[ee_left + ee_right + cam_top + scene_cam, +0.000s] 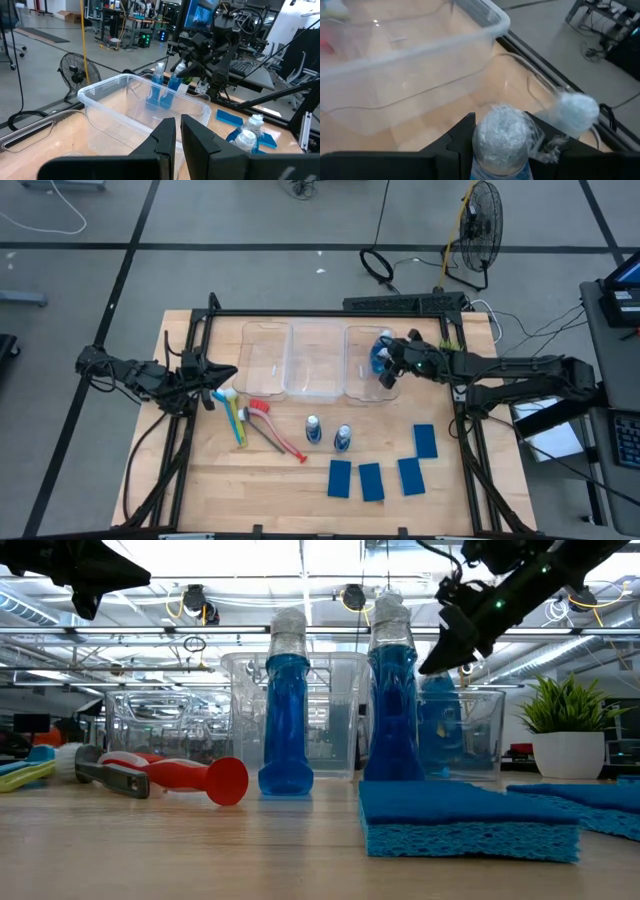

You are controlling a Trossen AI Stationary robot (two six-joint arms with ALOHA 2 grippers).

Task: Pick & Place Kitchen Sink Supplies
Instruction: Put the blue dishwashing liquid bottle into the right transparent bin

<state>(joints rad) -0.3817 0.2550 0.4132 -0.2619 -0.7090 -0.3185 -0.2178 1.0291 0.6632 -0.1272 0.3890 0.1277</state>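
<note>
Right tool (388, 370) grips bottle (504, 137) upright by neck, hanging over rightmost bin (362, 375); second bottle (572, 114) already inside, just beside. Left tool (222, 373) closed, empty, near brushes (250, 418).

Four blue sponges (383, 476) lie on the desk (200, 480), beside four dish brushes (262, 426). Four bottles (313, 429) in all, three clear bins (315, 362), one potted plant (568, 739).

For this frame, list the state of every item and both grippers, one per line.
Right gripper: shut on a bottle, over the right bin.
Held bottle: upright between the jaws.
Second bottle: standing in that bin.
Right bin: holds bottles.
Two bottles: upright on the table.
Sponges: flat on the table.
Brushes: lying on the table.
Left gripper: shut, empty.
</note>
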